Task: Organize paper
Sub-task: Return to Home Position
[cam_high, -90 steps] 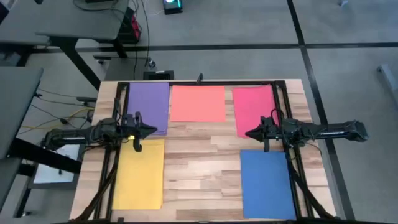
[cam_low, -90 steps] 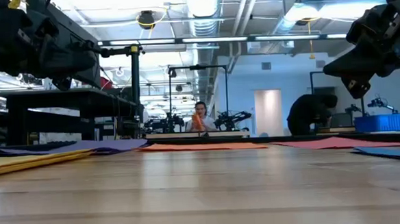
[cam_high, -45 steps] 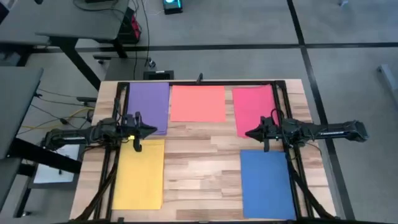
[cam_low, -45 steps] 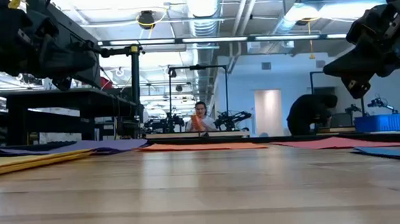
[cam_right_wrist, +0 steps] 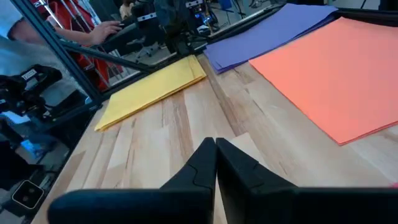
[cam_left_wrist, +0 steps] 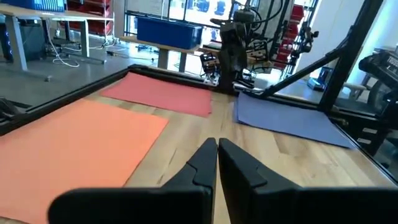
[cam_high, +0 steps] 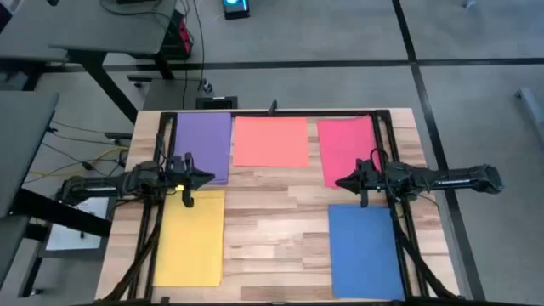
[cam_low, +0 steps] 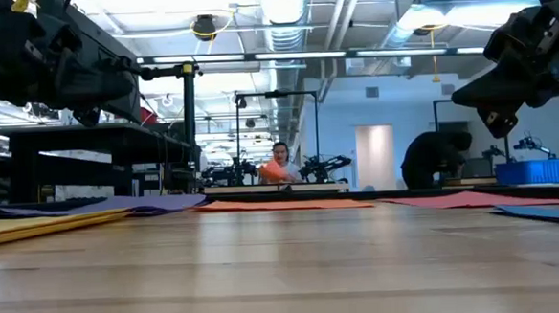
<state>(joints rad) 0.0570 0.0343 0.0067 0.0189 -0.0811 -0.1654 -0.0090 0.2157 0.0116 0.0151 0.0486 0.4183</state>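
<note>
Paper in purple (cam_high: 202,140) sits partly hidden under left tool (cam_high: 211,178).

The left arm (cam_high: 102,184) reaches in level from the left edge and points right, toward the middle. The left gripper (cam_high: 208,178) is held up in the air about halfway between near and far, its two fingers (cam_left_wrist: 202,165) pressed together with nothing between them. The right arm (cam_high: 450,178) mirrors it from the right edge and points left. The right gripper (cam_high: 340,181) is raised to much the same height and is likewise closed and empty. The two tips face each other, well apart.
</note>
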